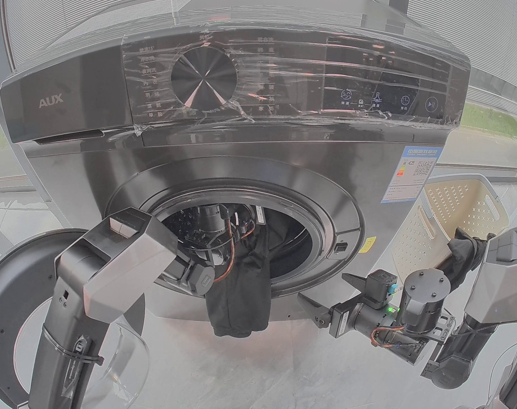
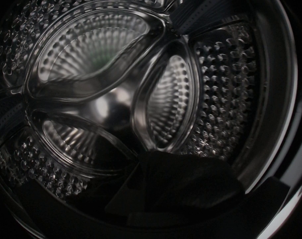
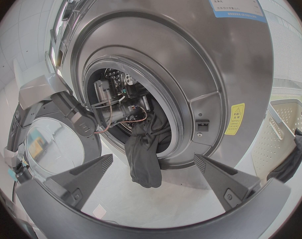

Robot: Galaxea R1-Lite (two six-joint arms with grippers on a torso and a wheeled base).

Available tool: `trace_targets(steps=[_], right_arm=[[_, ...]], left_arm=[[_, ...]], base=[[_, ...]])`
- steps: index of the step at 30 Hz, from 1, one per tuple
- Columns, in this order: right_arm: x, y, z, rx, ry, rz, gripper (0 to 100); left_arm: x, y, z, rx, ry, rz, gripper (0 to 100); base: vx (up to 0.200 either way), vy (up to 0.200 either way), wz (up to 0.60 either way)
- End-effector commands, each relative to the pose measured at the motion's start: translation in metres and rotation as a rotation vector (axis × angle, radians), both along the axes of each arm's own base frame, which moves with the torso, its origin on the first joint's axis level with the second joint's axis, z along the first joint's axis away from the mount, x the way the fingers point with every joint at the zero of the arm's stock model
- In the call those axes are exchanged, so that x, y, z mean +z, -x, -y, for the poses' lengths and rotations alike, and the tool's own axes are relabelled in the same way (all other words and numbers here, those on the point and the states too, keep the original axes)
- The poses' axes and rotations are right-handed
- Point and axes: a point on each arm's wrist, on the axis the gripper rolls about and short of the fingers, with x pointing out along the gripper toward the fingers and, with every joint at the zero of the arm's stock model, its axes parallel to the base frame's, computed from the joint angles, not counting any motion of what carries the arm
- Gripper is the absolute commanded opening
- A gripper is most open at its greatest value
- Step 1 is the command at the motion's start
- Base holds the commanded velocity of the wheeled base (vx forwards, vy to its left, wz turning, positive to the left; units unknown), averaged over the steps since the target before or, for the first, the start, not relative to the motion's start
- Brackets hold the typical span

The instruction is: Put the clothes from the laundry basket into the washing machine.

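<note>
R gripper (image 1: pixel 332 293) hangs low in front of the washing machine (image 1: pixel 304 166), fingers spread wide w/ nothing between them. L gripper (image 1: pixel 210 225) is in through the door opening, inside the drum (image 2: pixel 224 83); it's gripping something, most likely the black garment.

Progress, as I judge it: roughly mid-task, w/ one item half loaded. A black garment (image 1: pixel 241 291) is draped over the lower lip of the opening, upper part inside, the rest hanging down the front panel toward the floor. The L wrist cam shows a dark mass (image 2: pixel 184 183) low in the drum, prob. the inner end of that same piece (too dim to be sure). So it needs pushing or pulling the rest of the way in. A second dark garment (image 1: pixel 463 257) is slung over the rim of the laundry basket (image 1: pixel 468 200), which stands just beside the machine on the R side, so at least one more pick is left. The door (image 1: pixel 20 302) is swung open on the L side.

Looks: the hanging garment is plain black, soft, bunched and creased into a long fold, limp w/ no stiffness, and the loose end hangs free.
</note>
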Motion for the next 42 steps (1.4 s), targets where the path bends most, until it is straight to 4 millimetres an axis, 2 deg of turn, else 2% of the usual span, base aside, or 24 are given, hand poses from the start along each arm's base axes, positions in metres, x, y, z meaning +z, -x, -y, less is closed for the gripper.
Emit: trace_targets(steps=[1, 4, 9, 10, 17, 22, 25, 28, 32, 38, 42], right_arm=[[0.001, 0.000, 0.000, 0.001, -0.003, 0.005, 100], [0.000, 0.000, -0.001, 0.001, -0.002, 0.004, 100], [0.000, 0.000, -0.001, 0.001, -0.002, 0.004, 100], [0.000, 0.000, -0.001, 0.001, -0.002, 0.004, 100], [0.000, 0.000, -0.001, 0.001, -0.003, 0.005, 100], [0.001, 0.000, 0.000, 0.000, -0.005, 0.005, 100], [0.001, 0.000, 0.000, 0.000, -0.005, 0.005, 100], [0.001, 0.000, 0.000, 0.000, -0.004, 0.004, 100], [0.000, 0.000, 0.000, 0.000, -0.002, 0.002, 100], [-0.001, 0.000, 0.001, -0.001, 0.002, -0.003, 100], [-0.001, 0.000, 0.000, -0.001, 0.000, -0.001, 100]], left_arm=[[-0.021, -0.034, -0.003, 0.098, 0.001, -0.009, 0], [-0.014, -0.045, -0.005, 0.139, 0.025, 0.023, 0], [-0.010, -0.046, -0.005, 0.149, 0.031, 0.032, 0], [-0.011, -0.046, -0.005, 0.149, 0.029, 0.028, 100], [-0.010, -0.039, -0.008, 0.147, 0.016, -0.004, 100], [0.006, -0.012, -0.013, 0.115, -0.052, -0.116, 100], [0.003, 0.007, -0.014, 0.059, -0.106, -0.204, 100], [-0.006, 0.019, -0.017, 0.026, -0.150, -0.263, 100], [-0.029, 0.032, -0.022, -0.001, -0.228, -0.341, 100], [-0.051, 0.037, -0.025, -0.024, -0.266, -0.392, 100], [-0.059, 0.040, -0.027, -0.024, -0.285, -0.413, 100]], base=[[0.000, 0.000, 0.00], [0.000, 0.000, 0.00], [0.000, 0.000, 0.00], [0.000, 0.000, 0.00], [0.000, 0.000, 0.00], [0.000, 0.000, 0.00], [0.000, 0.000, 0.00], [0.000, 0.000, 0.00], [0.000, 0.000, 0.00], [0.000, 0.000, 0.00], [0.000, 0.000, 0.00]])
